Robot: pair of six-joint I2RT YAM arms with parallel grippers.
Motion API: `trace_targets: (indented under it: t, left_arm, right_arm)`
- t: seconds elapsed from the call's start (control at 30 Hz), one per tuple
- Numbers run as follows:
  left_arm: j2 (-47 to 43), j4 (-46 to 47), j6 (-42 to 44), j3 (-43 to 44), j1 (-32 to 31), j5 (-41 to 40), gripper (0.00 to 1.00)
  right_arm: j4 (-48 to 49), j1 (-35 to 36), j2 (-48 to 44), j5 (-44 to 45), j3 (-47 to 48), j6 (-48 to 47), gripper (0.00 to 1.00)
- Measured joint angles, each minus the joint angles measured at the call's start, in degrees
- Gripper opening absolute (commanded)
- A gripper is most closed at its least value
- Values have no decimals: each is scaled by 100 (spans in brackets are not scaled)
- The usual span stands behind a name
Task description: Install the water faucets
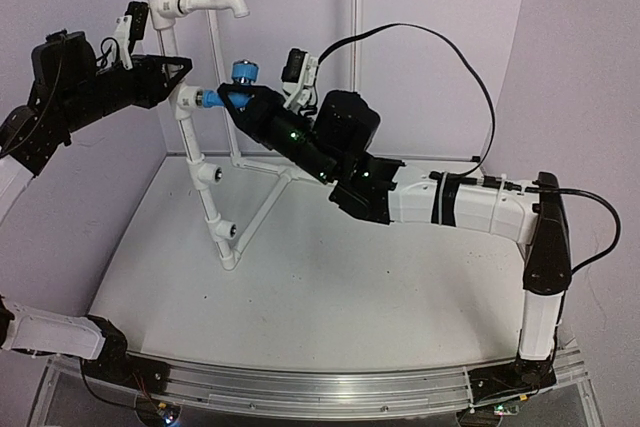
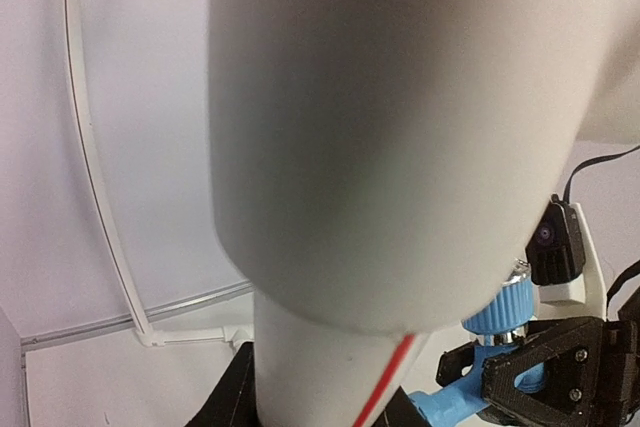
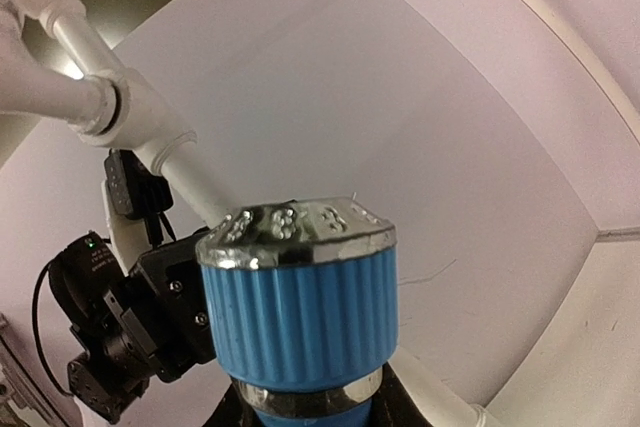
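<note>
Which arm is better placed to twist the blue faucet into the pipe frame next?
Right. The right end effector is shut on the blue faucet at its socket, while the left end effector grips the white pipe frame, seemingly steadying it.

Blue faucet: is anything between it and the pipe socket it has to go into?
Nothing visible. The blue faucet, held by the right gripper, has its stem at the mouth of the socket. The left gripper clamps the pipe frame beside that socket, on the side away from the faucet, out of the path.
</note>
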Motion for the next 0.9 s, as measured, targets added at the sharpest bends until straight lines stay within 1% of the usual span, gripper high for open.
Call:
trace_targets:
  t: [0.27,0.5,0.9]
  left_arm:
    - [34,201,176,-98,-206,-306,0]
    - [25,506,387,-302,-293,-347,0]
    - [-103,1004,589,-697,-341,-399,0]
  right_arm:
    - [-824,0,-223,133,103,1485,0]
    - [-1312,-22,-374,104,132,2719,0]
    - [-1916,-70,-454,-40,322,4168,0]
